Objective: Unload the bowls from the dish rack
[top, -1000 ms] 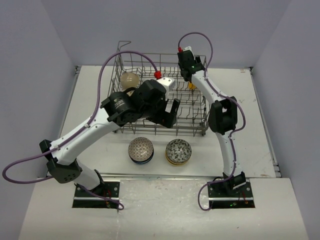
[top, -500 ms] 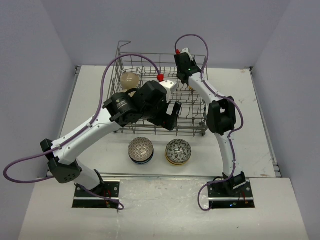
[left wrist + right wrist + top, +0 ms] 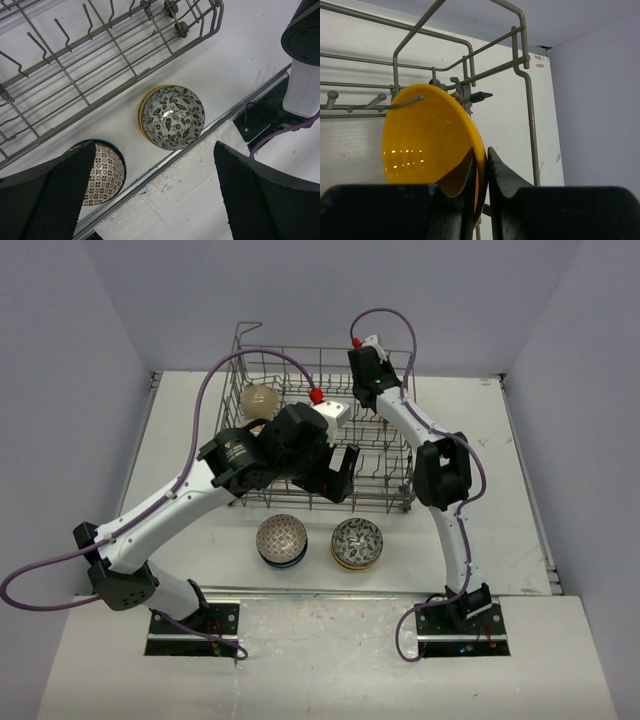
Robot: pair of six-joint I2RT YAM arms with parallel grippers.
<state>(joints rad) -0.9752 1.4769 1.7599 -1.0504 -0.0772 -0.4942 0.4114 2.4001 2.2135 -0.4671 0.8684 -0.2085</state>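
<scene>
The grey wire dish rack point(image 3: 372, 502) stands at the back of the table, with a plain beige bowl point(image 3: 260, 400) in its far left part. My right gripper point(image 3: 486, 160) is at the rack's far right corner point(image 3: 527, 100), shut on the rim of an orange-yellow bowl point(image 3: 425, 140) that stands on edge among the tines. My left gripper point(image 3: 340, 472) hangs open over the rack's front edge with nothing between its fingers. Below it on the table sit a leaf-patterned bowl point(image 3: 172, 117) stacked on others and a check-patterned bowl point(image 3: 102, 172).
The two bowl stacks point(image 3: 282, 538) point(image 3: 357, 542) sit between the rack and a metal strip point(image 3: 165, 162) at the table's near edge. The right arm's white link point(image 3: 305, 60) rises near the right stack. Purple cables loop over both arms.
My right gripper has closed onto the orange-yellow bowl's rim and edged slightly left at the rack's far corner. The left arm shifted only a little.
</scene>
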